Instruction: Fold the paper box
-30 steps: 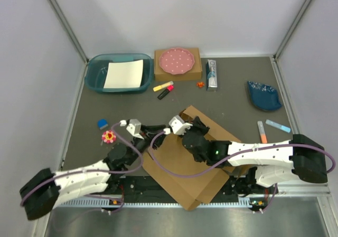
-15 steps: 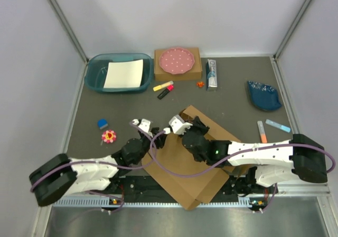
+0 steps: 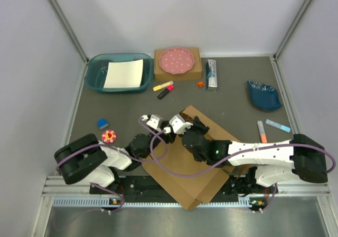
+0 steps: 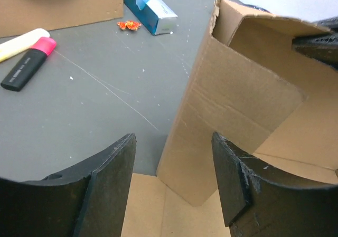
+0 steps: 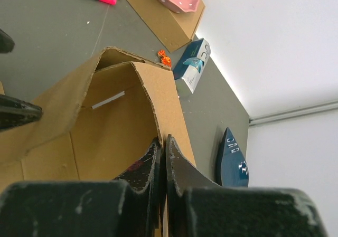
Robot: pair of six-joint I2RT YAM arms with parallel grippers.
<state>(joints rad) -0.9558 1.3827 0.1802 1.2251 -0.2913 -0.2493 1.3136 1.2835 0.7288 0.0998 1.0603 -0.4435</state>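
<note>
The paper box (image 3: 185, 166) is a large plain brown cardboard sheet lying near the table's front, with its far wall raised. My right gripper (image 3: 186, 122) is shut on that raised wall (image 5: 158, 97) and pinches its edge between both fingers. My left gripper (image 3: 158, 125) is open and empty, low over the box's left part. In the left wrist view its fingers (image 4: 111, 184) stand on either side of a rounded side flap (image 4: 232, 105) without touching it.
A smaller brown box with a pink dotted plate (image 3: 177, 61) stands at the back, beside a teal bin holding white paper (image 3: 118, 73). Markers (image 3: 164, 88), a blue-white carton (image 3: 212, 74), a dark blue dish (image 3: 263, 95), a flower toy (image 3: 109, 136) and a blue block (image 3: 102, 123) lie around.
My left arm has swung right, and its gripper has moved from the box's left edge to the raised flap. The right gripper has kept its hold and its place.
</note>
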